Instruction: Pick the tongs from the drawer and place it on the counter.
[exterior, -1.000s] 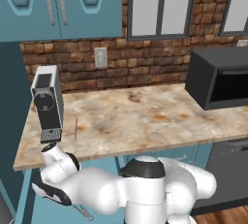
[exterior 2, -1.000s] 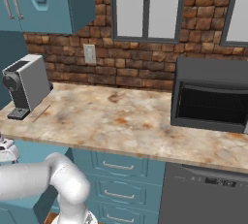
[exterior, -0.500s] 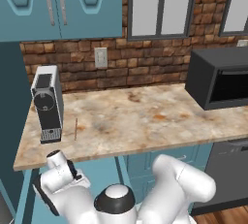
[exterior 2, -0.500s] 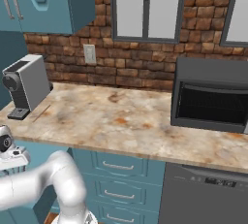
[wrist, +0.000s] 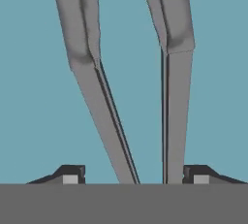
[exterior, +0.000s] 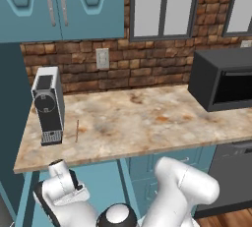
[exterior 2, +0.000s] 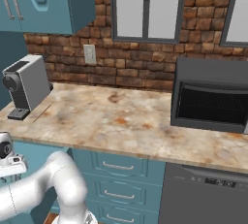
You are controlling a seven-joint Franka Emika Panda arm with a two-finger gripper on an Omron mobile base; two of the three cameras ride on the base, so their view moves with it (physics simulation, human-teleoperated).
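The tongs (wrist: 175,97) are two long grey metal arms lying on the flat teal bottom of the drawer (wrist: 223,72), seen close up in the hand view. My gripper (wrist: 134,178) is open just above them. One dark fingertip (wrist: 70,176) sits left of both arms. The other fingertip (wrist: 198,176) sits just right of the right arm. The joined end of the tongs is out of frame. The beige marbled counter (exterior: 147,123) (exterior 2: 121,121) lies above; my arm bends down below its front edge at the left, wrist (exterior: 63,186) (exterior 2: 7,155) low.
A grey coffee machine (exterior: 47,105) (exterior 2: 25,86) stands at the counter's left end, with a thin brown stick (exterior: 77,130) beside it. A black microwave (exterior: 224,78) (exterior 2: 210,97) stands on the right. Narrow teal drawers (exterior 2: 118,167) and a dishwasher (exterior 2: 208,194) sit under the counter.
My arm has folded lower and further left beneath the counter edge, taking the hand down toward the drawer. Things on the counter have not moved.
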